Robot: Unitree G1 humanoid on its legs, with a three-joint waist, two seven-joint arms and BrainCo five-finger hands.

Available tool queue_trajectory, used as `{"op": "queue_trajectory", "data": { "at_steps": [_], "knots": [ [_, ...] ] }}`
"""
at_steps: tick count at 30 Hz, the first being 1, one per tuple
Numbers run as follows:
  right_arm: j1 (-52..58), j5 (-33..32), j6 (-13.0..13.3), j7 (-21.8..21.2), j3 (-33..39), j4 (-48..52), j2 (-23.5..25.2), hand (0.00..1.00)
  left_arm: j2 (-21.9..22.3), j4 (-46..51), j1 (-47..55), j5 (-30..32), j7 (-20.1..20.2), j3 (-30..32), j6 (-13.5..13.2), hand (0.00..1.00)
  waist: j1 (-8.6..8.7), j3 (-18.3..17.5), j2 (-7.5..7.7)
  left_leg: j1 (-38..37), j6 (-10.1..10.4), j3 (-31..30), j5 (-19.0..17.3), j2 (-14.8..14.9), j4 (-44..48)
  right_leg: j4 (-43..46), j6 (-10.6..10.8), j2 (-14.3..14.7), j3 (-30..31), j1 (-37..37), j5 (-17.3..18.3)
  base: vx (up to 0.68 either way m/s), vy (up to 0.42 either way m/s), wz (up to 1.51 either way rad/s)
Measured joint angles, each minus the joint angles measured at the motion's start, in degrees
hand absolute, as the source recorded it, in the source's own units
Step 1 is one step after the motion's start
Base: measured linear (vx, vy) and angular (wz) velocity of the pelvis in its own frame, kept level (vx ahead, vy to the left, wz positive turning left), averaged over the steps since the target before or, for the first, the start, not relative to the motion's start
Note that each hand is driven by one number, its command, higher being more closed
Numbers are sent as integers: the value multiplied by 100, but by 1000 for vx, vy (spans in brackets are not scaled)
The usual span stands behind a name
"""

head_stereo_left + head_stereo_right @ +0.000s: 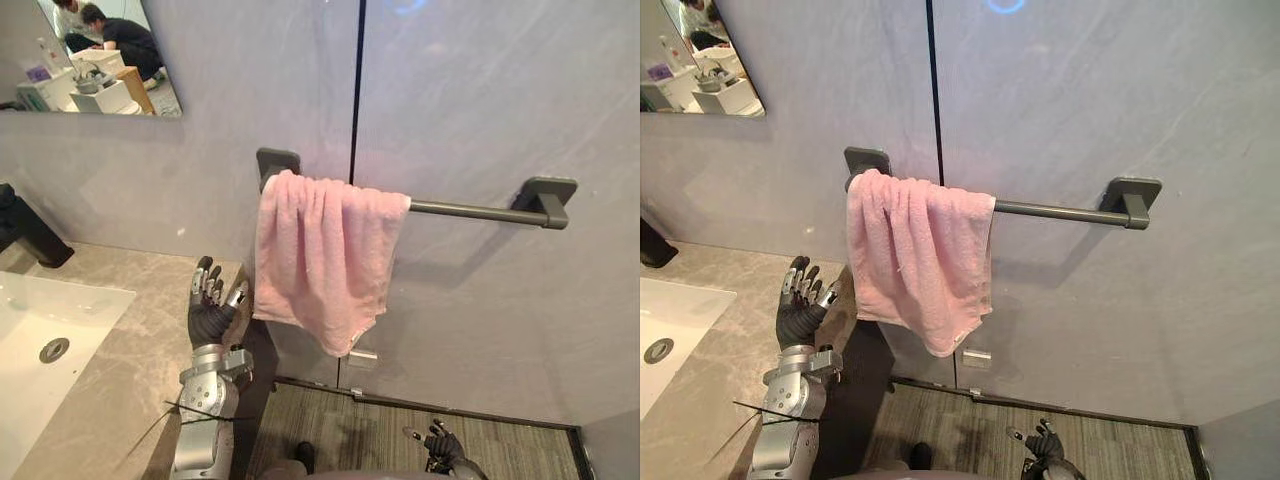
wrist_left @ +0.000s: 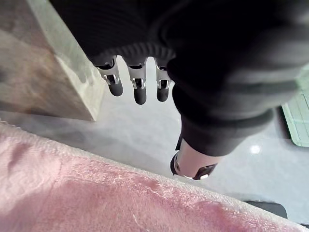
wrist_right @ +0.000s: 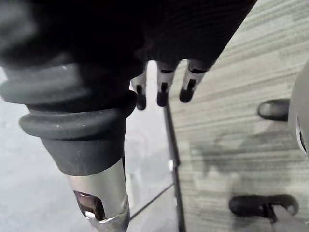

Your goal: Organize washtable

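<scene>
A pink towel hangs folded over the left end of a dark towel bar on the grey wall. My left hand is raised beside the towel's lower left edge, a little apart from it, fingers straight and open, holding nothing. In the left wrist view the towel lies close past the fingers. My right hand hangs low over the floor, fingers relaxed and empty.
A stone counter with a white sink basin lies to the left, its edge under my left arm. A dark faucet stands at the back left. A mirror hangs above. Striped floor below.
</scene>
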State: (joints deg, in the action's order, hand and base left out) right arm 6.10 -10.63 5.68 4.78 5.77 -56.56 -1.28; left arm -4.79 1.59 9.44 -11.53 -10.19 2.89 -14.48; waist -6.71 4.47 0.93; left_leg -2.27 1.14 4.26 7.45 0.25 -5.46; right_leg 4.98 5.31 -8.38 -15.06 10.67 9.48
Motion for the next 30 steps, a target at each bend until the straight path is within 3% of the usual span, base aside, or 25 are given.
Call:
{"op": "queue_trajectory", "data": {
  "at_steps": [6, 20, 30],
  "knots": [
    [-38, 4, -1, -4, 9, -18, -44, 0, -296, -701, -212, 11, 3, 1, 27, 0, 132, -10, 35, -7, 2, 32, -2, -10, -38, -65, -23, 19, 114, -1, 8, -24, -10, -5],
    [-375, 1, -81, -248, 40, -115, -371, 0, -1165, -1820, -943, 96, 146, -1, -50, 0, 267, -13, 42, -4, 4, 57, -5, -19, -43, -282, -31, 50, 270, 8, -128, -6, -15, -5],
    [-411, -1, -81, -270, -110, -105, -429, 0, -1184, -1912, -1052, 67, 194, -83, -87, 0, 282, -16, 39, 54, 62, 50, -55, -27, -43, -273, -53, 46, 420, -87, -154, -29, -1, -2]
  ]
}}
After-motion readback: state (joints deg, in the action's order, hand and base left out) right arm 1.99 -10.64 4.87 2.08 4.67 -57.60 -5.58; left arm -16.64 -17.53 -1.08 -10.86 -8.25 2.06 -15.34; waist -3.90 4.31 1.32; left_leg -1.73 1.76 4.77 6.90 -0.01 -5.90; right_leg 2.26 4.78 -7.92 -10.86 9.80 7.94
